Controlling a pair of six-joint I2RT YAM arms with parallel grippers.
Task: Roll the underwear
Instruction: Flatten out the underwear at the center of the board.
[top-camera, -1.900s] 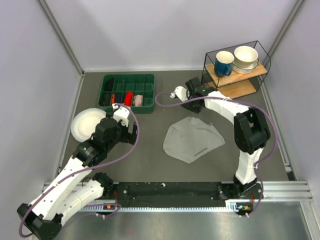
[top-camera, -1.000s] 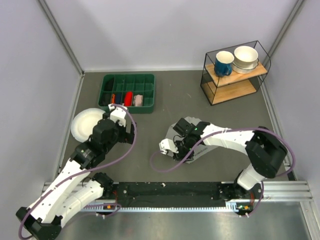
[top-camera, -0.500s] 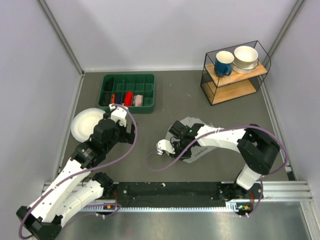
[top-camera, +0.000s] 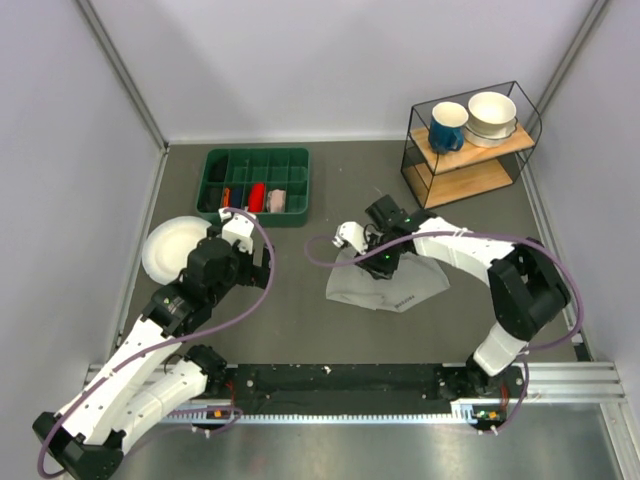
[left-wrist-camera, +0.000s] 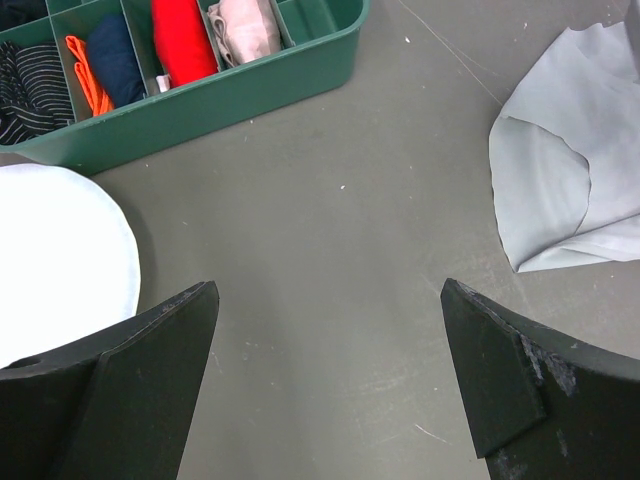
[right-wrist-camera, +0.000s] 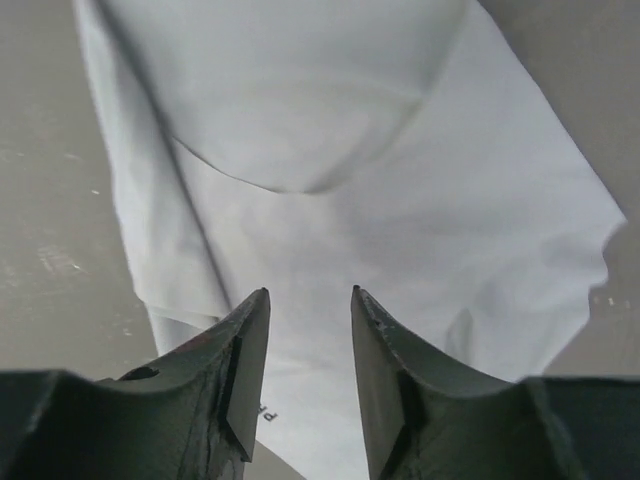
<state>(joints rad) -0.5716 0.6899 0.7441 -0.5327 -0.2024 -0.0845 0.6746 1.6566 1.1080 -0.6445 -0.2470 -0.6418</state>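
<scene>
the right end effector (right-wrist-camera: 307, 292) is seen with jaws narrowly parted, nothing between them, over the upper left part of the underwear (top-camera: 405, 285), which is laid on the desk (top-camera: 300, 320) at the centre of the top view. the left end effector (left-wrist-camera: 328, 290) is held wide open and empty, below the green tray (top-camera: 255, 153).

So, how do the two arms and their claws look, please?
Both the left arm and the right arm have white shells with black joints, and a purple cable loops along each. The left claw and the right claw each have two black, wedge-shaped fingers.
</scene>
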